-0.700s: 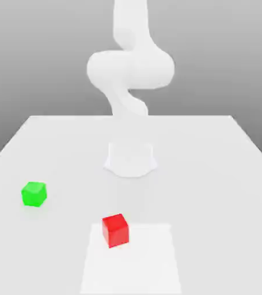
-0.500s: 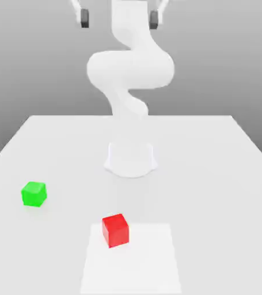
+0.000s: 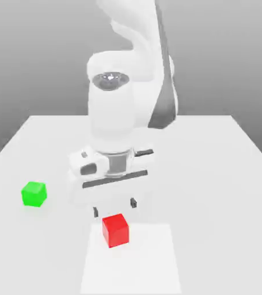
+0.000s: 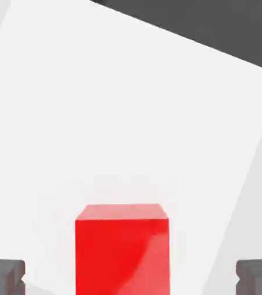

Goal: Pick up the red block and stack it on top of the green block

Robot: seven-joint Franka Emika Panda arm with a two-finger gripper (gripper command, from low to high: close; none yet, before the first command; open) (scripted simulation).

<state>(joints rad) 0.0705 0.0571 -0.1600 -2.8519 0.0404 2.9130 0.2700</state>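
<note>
Grey backdrop and a plain white tabletop [image 3: 225, 173] frame the scene, with a slightly brighter white square patch [image 3: 150, 265] marked on the near part of the table. On that patch's corner sits the small bright red matte cube [image 3: 116, 230], free of any grip, which suits a straight descent onto it. Just behind the red cube, the white arm's two-finger gripper [image 3: 114, 207] hangs pointing down, its jaws spread wide and empty; in the hand view the dark fingertips [image 4: 4, 275] stand either side of the red cube [image 4: 122, 249], evidently lined up to straddle it. Well apart from the red cube, toward the exterior view's left, rests the small bright green matte cube [image 3: 34, 193], the stacking target.
</note>
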